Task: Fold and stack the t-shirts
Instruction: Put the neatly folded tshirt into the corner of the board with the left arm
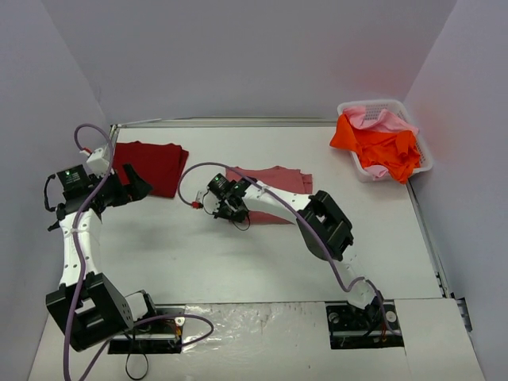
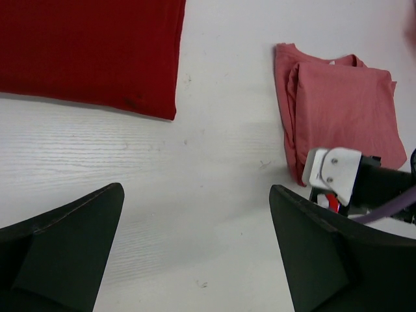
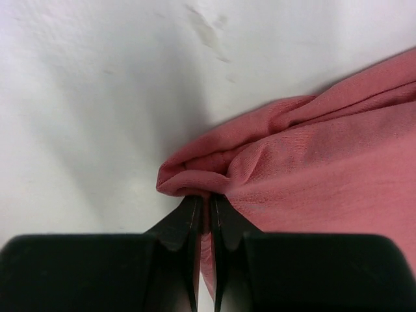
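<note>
Your fold is likely going best if you are drawing all pinched layers along together, slowly. Left of the rose-red t-shirt [image 1: 278,181], your left gripper [image 1: 131,184] is hanging wide open, empty, beside the dark crimson t-shirt [image 1: 155,163]; at that rose-red t-shirt's left corner, your right gripper [image 3: 207,203] is clamping the bunched edge, jaws nearly touching
</note>
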Robot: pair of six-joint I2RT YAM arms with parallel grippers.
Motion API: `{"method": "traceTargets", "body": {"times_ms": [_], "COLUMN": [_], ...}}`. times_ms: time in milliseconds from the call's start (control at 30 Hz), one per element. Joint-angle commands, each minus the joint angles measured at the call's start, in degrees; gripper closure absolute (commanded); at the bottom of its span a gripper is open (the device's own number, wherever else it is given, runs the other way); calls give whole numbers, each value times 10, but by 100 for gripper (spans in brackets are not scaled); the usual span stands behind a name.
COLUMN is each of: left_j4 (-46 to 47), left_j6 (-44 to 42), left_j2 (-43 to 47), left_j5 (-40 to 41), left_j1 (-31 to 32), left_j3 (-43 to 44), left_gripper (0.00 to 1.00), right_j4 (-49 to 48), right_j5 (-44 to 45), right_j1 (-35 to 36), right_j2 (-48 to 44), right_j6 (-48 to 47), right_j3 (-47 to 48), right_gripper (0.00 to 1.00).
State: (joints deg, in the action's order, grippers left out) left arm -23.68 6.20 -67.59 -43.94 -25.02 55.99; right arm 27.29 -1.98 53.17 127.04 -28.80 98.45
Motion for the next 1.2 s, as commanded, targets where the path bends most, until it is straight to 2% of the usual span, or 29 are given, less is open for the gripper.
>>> {"method": "traceTargets", "body": {"times_ms": [0,133,200,300,467,533,600,667,967,1167], "left_j4": [31,56,82,143,164,220,305,338,369,401], "left_j6": [29,52,92,164,222,283,329,376,458,501], "left_j2": [-8,-32,-49,-107,-250,-300,-335,-355,-404,-437], "left_j5": [-33,-42,-81,-136,-154,-165,-164,-165,-101,-91], "left_j1": [14,45,69,91,154,175,187,211,311,339], "left_j3": [-8,-16,-23,-29,36,43,37,41,33,29], "left_gripper": [6,6,6,6,6,6,6,6,6,6], "right_j4": [52,58,61,69,82,85,86,85,87,90], "right_j5": [15,-5,-10,-6,-5,-9,-10,-9,3,7], "right_j1": [-38,-38,-36,-31,-29,-29,-29,-29,-31,-30], "right_j2": [16,-8,-28,-51,-81,-90,-101,-106,-98,-96], "right_j6": [-14,-13,-13,-13,-14,-14,-13,-13,-15,-15], "right_j3": [-34,-34,-33,-27,-18,-17,-17,-18,-12,-3], "right_gripper": [100,100,100,100,100,100,100,100,100,100]}}
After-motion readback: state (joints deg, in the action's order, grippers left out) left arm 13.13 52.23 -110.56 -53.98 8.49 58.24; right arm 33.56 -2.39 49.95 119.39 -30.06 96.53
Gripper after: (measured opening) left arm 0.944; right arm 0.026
